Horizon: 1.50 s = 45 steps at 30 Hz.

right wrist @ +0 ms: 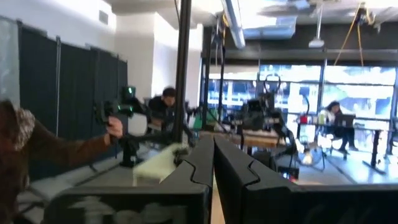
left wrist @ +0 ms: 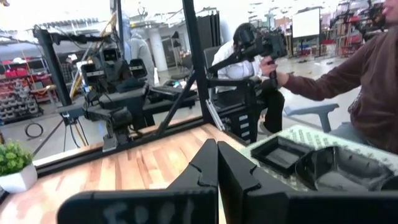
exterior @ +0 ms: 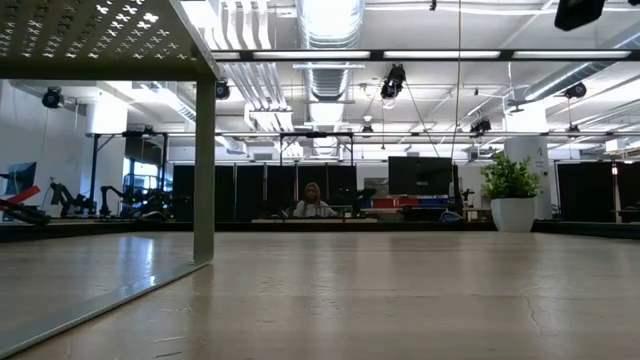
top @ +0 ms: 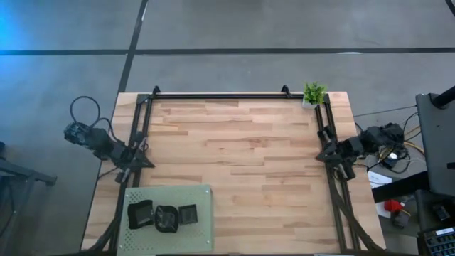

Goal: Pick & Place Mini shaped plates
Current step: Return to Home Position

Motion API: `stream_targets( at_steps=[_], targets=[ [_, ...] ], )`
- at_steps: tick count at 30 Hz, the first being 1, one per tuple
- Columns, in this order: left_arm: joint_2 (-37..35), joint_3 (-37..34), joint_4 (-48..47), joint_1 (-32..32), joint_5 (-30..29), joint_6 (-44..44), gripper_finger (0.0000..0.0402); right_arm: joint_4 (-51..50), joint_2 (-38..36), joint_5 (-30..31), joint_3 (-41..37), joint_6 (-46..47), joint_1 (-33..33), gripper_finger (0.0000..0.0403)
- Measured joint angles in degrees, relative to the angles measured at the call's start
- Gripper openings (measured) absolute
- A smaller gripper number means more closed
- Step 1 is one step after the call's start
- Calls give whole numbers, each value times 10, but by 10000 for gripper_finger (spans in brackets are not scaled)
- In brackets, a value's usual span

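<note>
Finding: the small black shaped plates sit in three close piles in a row on the light green perforated shelf, at the near left corner of the pale wooden counter. No plates show on the bare wood.

Left gripper: fingers pressed together, empty, folded at the counter's left edge just beyond the shelf. Right gripper: likewise closed and empty, at the right edge.

Risk: the piles are loose. A jolt to the shelf from the left arm beside it would probably slide or spill them. A person gripping a mounted control arm sits near that side; a nudge there could do the same.

Views: the high view gives the layout but not pile height. The left wrist view shows the dishes' raised rims. The low view shows only the shelf's underside and leg, no plates.
</note>
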Motion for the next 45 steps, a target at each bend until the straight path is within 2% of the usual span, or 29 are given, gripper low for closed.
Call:
stream_targets(
  at_steps=[4, 15, 20, 22, 34, 45],
  targets=[
    [0, -41, 42, 0, 0, 9, 0, 7, -1, 0, -36, -1, 0, 8],
    [0, -151, 133, 0, -16, 10, 0, 143, 0, 3, -173, -23, 0, 8],
    [0, -200, 192, 0, -47, 11, 0, 126, 13, 76, -175, -23, 0, 8],
    [0, -215, 214, 0, -55, 7, 0, 124, 18, 79, -175, -36, 0, 8],
    [2, -226, 225, 0, -64, -9, 0, 52, 32, 74, -174, -14, 0, 8],
    [2, -227, 233, 0, -64, -114, 0, 53, 32, 75, -174, -15, 0, 8]
  ],
)
